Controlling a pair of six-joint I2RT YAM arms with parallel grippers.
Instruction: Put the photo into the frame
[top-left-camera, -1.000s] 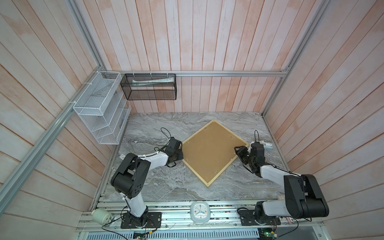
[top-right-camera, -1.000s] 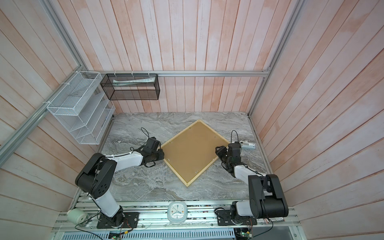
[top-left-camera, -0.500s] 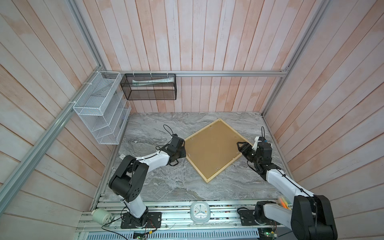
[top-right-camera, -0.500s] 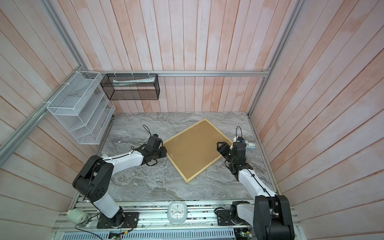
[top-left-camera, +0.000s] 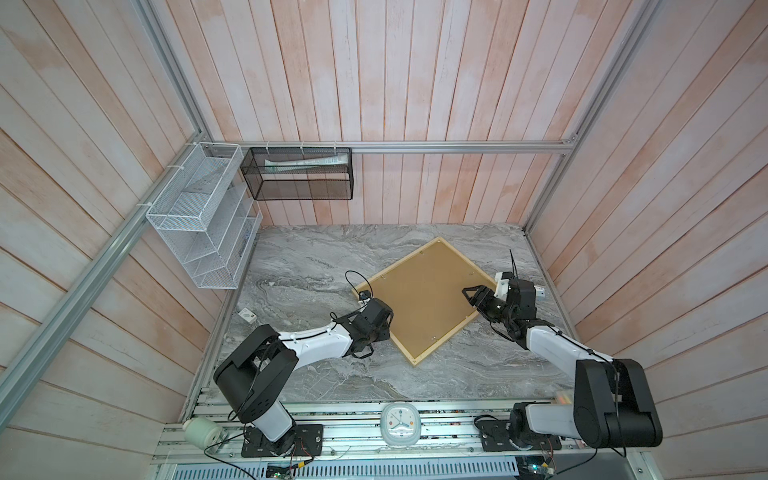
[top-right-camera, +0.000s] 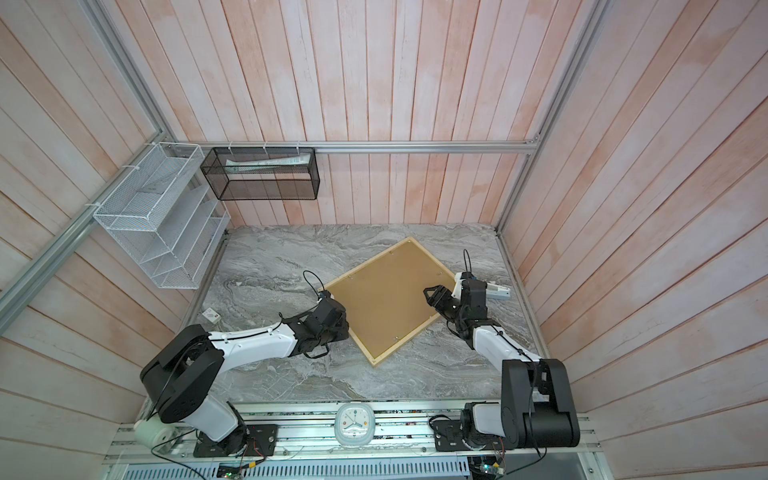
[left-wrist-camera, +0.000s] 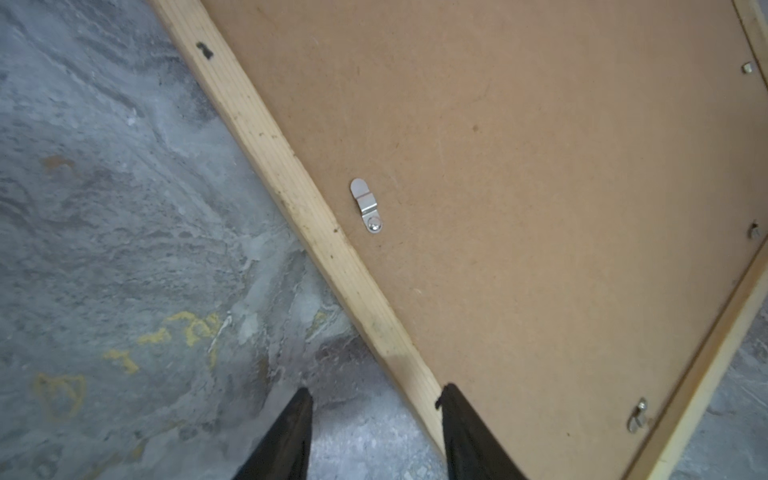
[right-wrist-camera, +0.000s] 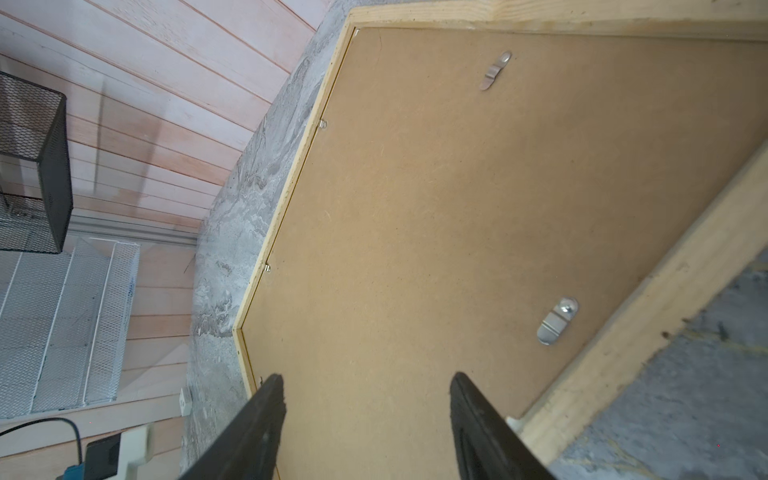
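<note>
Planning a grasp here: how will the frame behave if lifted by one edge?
Probably stiff: the frame is wood strips around a flat backing board. Wide and thin, it would likely tilt from a one-edge grip. The metal clips lie wholly on the board, not over the wood, so the board might slip out if tipped.

frame (left-wrist-camera: 299, 187): one
backing board (left-wrist-camera: 540, 208): one
clips (left-wrist-camera: 366, 205): four ahead of the fingers of the left gripper (left-wrist-camera: 376, 390), five ahead of those of the right gripper (right-wrist-camera: 366, 376); possibly partly the same clips
fingers: two per gripper, four in all
wall baskets: two, a white wire basket (top-left-camera: 195, 216) and a black mesh basket (top-left-camera: 297, 183)
clock (top-left-camera: 400, 424): one
small white block (top-left-camera: 248, 316): one, well apart from the left fingers
</note>
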